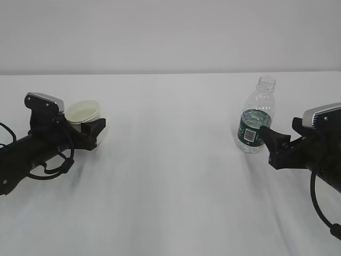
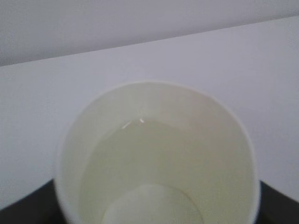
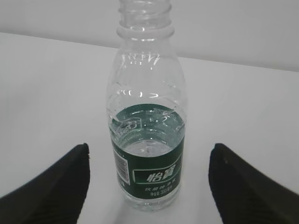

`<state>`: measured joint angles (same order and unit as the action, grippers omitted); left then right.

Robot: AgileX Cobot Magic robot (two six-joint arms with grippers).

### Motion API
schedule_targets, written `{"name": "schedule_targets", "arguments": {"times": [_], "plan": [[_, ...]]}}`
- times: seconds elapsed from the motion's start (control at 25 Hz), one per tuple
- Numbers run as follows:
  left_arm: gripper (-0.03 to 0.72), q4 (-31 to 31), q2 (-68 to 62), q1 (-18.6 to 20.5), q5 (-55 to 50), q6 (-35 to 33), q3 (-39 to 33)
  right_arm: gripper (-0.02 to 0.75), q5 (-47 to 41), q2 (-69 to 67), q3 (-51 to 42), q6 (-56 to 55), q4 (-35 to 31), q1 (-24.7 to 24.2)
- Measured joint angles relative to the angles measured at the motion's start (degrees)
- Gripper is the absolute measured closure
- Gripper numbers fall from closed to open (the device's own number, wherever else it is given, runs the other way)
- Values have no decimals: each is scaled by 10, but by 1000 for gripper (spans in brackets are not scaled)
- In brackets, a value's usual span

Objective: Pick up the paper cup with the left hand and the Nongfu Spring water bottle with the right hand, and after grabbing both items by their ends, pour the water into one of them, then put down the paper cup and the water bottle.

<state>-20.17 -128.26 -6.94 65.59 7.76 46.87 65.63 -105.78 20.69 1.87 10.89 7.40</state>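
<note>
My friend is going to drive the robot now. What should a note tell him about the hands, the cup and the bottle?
Left gripper: around the paper cup; whether it is gripping or letting go is unclear. The cup has water in it.
Right gripper: open, fingers either side of the water bottle, not touching it.
The bottle stands upright on the table, cap off, still part full.
Done: by the look of it, the pouring, and the bottle is set down.
Left: make sure the cup is down and released, then pull both arms back.
</note>
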Motion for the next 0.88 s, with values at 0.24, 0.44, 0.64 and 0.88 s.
{"name": "schedule_targets", "arguments": {"times": [0.24,0.44,0.64,0.88], "plan": [[105,-2,-2,0,0,0,0,146,0,0,0,0,0,0],[91,-2,-2,0,0,0,-2,146,0,0,0,0,1,0],[90,-1,-2,0,0,0,-22,146,0,0,0,0,1,0],[94,22,8,0,0,0,-64,146,0,3,-9,-23,1,0]]}}
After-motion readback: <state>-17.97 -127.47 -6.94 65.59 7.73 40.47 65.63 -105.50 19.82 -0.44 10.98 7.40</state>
